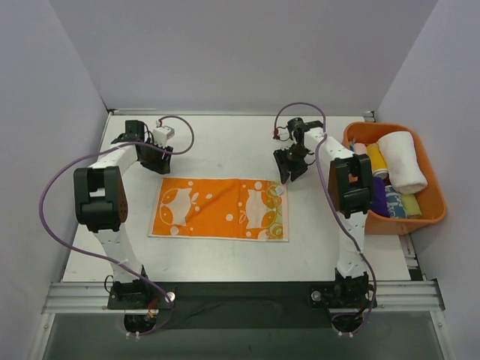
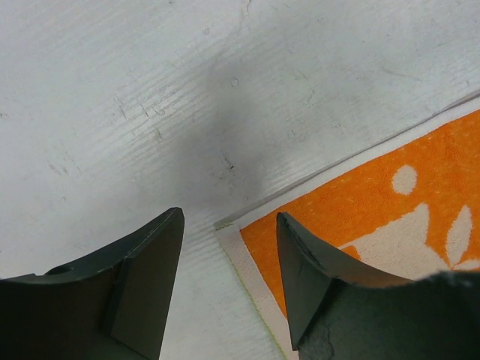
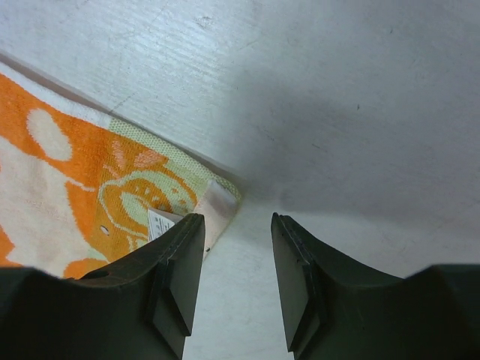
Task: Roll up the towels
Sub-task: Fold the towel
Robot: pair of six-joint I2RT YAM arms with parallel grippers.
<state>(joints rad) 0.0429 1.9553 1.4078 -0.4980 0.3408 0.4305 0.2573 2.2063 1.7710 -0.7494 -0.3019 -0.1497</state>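
Observation:
An orange towel (image 1: 219,208) with white animal patterns lies spread flat in the middle of the table. My left gripper (image 1: 157,163) hovers over its far left corner; in the left wrist view the left gripper (image 2: 229,217) is open, and the towel's white-edged corner (image 2: 238,238) lies on the table between the fingers, untouched. My right gripper (image 1: 289,171) hangs at the far right corner. Seen from the right wrist, the right gripper (image 3: 237,219) is open and empty, the slightly folded corner (image 3: 217,199) just beside its left finger. Rolled towels, one large and white (image 1: 403,161), fill the bin.
An orange plastic bin (image 1: 435,214) stands at the table's right edge, holding yellow (image 1: 376,159) and purple (image 1: 379,196) rolls too. Grey walls enclose the table on three sides. Purple cables loop from both arms.

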